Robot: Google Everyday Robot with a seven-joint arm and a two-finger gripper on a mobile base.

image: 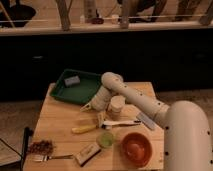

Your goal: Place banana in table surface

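Observation:
The banana [84,128] is yellow and slim and lies flat on the light wooden table surface [57,120], left of centre, with its right end near the white-handled knife [120,123]. My gripper [94,107] hangs at the end of the white arm, just above and behind the banana, near the front edge of the dark green tray [85,92]. It does not appear to hold the banana.
The tray holds a grey sponge [72,81]. A white cylinder cup [117,106] stands beside the gripper. A pale green cup [105,138], an orange bowl [136,148], a small wooden block [87,153], a fork [50,157] and brown snacks [40,147] sit near the front edge.

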